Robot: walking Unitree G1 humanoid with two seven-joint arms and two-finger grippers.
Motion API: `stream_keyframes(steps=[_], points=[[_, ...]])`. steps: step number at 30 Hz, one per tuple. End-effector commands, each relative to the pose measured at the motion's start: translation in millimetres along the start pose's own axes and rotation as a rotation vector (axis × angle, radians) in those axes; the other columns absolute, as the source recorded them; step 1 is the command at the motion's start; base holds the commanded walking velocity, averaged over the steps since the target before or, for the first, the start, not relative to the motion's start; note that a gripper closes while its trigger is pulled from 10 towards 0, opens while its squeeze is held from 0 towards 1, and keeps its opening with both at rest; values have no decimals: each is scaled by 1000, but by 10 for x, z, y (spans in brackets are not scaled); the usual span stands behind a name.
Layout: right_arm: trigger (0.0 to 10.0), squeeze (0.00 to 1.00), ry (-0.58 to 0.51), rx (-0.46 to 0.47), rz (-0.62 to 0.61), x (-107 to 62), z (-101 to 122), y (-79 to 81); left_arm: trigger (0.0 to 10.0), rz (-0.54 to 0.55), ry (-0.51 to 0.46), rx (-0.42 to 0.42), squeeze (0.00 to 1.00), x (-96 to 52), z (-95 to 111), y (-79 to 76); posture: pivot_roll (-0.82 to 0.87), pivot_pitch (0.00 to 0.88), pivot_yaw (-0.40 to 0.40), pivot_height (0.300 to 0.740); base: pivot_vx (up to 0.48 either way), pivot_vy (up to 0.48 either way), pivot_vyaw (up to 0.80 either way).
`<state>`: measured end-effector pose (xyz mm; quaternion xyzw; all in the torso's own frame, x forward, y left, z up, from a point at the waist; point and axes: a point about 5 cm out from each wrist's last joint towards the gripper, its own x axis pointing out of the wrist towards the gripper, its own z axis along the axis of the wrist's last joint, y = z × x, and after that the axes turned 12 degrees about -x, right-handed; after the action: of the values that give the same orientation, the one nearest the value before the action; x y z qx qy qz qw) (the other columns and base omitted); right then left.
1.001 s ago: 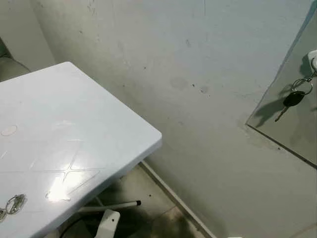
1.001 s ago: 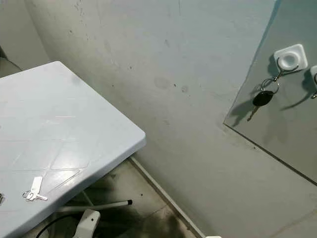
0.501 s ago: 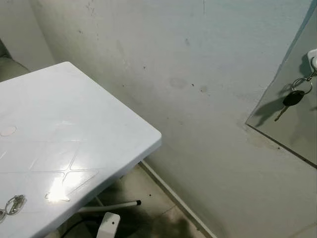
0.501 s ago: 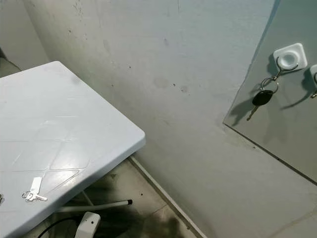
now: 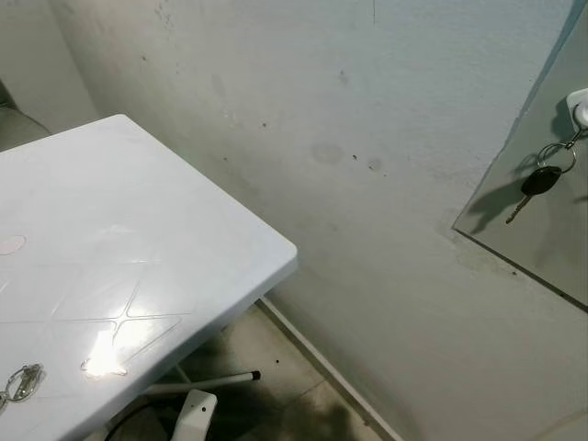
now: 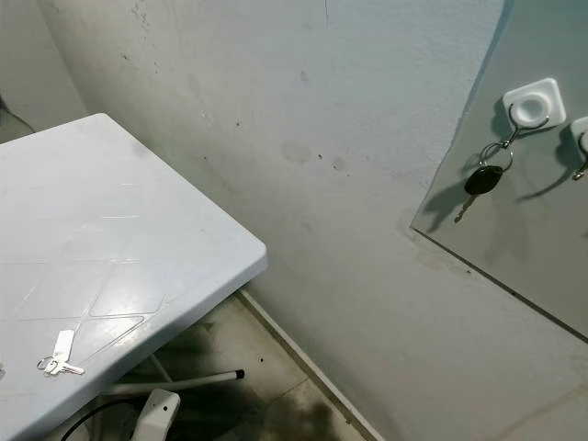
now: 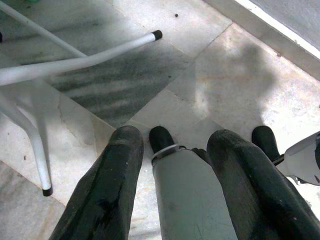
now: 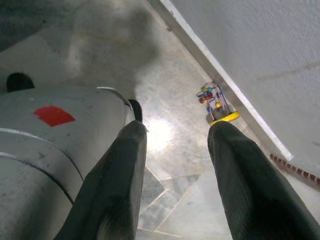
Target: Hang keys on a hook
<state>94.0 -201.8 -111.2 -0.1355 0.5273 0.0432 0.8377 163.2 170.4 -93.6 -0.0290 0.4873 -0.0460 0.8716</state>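
Observation:
A small bunch of silver keys (image 6: 57, 354) with a white tag lies near the front edge of the white table (image 6: 165, 211). A metal key ring (image 5: 20, 381) lies further left on the same table. On the grey wall panel (image 6: 542, 248) at the right is a white hook (image 6: 533, 103), and a black-headed key (image 6: 482, 179) hangs from it. A second hook (image 6: 581, 133) sits at the picture's right edge. Both arms hang low, pointing at the floor. The left gripper (image 7: 175, 137) is open beside my own leg. The right gripper (image 8: 177, 127) is open with nothing between its fingers.
The stained wall (image 5: 367, 138) runs diagonally past the table's corner (image 5: 289, 257), with a baseboard (image 5: 322, 363) at its foot. White table legs (image 7: 75, 62) stand on the tiled floor. A small colourful object (image 8: 215, 102) lies on the floor by the wall.
The head camera has shifted slightly, so the whole scene slid a little left. Keys, hook and table have not moved.

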Motion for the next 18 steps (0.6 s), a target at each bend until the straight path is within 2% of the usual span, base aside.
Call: stream_keyframes(steps=[1,5,18], points=[[10000,0,4,-22,-3,1,1,3,10000,3,10,6,0,-5,-15,22,-145,21,3,740,0,0,800],[10000,0,6,-33,0,1,-2,9,10000,-4,3,8,0,13,23,-35,-144,22,3,740,0,0,800],[10000,0,1,-33,6,6,20,51,10000,-8,11,13,0,14,-15,-76,-149,19,13,740,0,0,800]])
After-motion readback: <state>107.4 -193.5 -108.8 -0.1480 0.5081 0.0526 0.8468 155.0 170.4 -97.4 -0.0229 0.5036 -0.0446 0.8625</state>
